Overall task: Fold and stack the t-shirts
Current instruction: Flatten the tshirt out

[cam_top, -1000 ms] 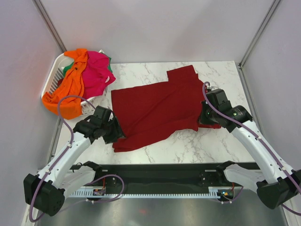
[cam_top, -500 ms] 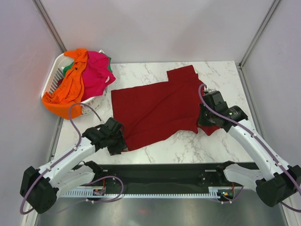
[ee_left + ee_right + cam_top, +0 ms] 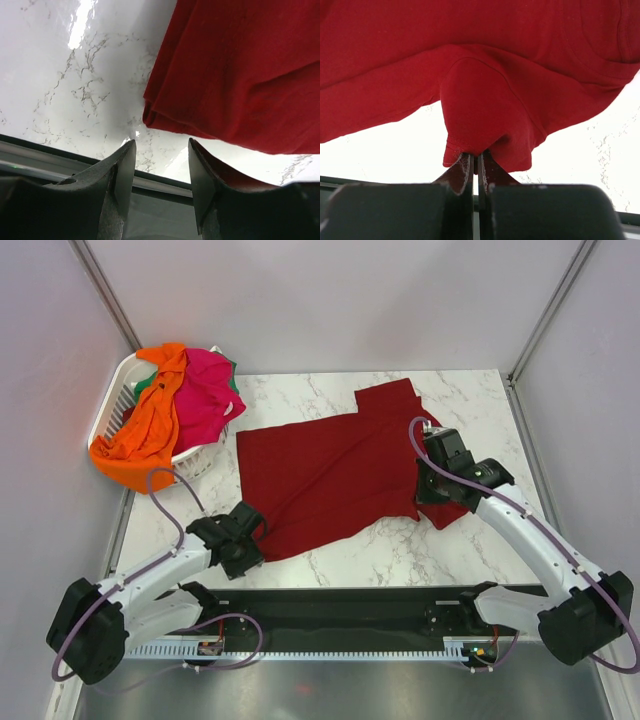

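Note:
A dark red t-shirt [image 3: 330, 475] lies spread flat across the middle of the marble table [image 3: 300, 395]. My right gripper [image 3: 432, 492] is shut on a bunched fold of its right edge; in the right wrist view the red cloth [image 3: 485, 115] rises out of the shut right gripper [image 3: 476, 159]. My left gripper [image 3: 245, 540] sits by the shirt's near-left corner, open and holding nothing. In the left wrist view the folded corner [image 3: 155, 112] lies just beyond the left gripper [image 3: 161, 146], apart from both fingers. Orange [image 3: 140, 430], hot pink [image 3: 205, 390] and green [image 3: 148, 386] t-shirts sit heaped at far left.
A white slatted laundry basket [image 3: 108, 408] stands at the table's far-left corner, with the orange shirt hanging over its near rim. Grey walls close in the table on three sides. A black rail [image 3: 330, 605] with the arm bases runs along the near edge.
My left gripper has drawn back toward the near edge, off the shirt's near-left corner, which lies where it was. My right gripper has lowered slightly with the cloth.

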`<action>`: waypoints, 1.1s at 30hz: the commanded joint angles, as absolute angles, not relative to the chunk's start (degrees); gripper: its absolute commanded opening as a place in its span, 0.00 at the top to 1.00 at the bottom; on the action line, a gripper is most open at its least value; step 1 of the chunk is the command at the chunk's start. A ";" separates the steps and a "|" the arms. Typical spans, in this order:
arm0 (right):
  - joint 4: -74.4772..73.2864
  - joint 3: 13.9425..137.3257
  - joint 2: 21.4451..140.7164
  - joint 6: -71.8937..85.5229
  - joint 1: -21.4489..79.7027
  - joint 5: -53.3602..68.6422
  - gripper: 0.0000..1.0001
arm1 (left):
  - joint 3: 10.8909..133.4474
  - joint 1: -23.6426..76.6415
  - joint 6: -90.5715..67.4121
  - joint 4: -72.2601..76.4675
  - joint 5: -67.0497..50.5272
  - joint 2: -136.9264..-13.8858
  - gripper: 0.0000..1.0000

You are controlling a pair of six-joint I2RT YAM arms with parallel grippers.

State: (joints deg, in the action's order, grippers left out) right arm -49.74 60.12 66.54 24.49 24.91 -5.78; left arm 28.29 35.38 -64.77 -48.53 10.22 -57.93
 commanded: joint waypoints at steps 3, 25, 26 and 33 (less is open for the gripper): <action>-46.85 59.24 68.11 22.59 25.05 -5.36 1.00 | 28.65 35.51 -68.03 -46.41 15.46 -54.50 0.46; -45.44 58.45 69.96 21.01 25.05 -3.96 1.00 | 31.82 35.60 -66.27 -46.32 18.54 -55.99 0.43; -45.44 58.45 70.05 21.01 25.05 -4.04 1.00 | 31.82 35.60 -66.10 -46.41 18.89 -56.07 0.43; -45.09 58.18 70.40 20.83 25.14 -3.78 1.00 | 30.94 35.60 -66.71 -45.62 19.51 -59.94 0.43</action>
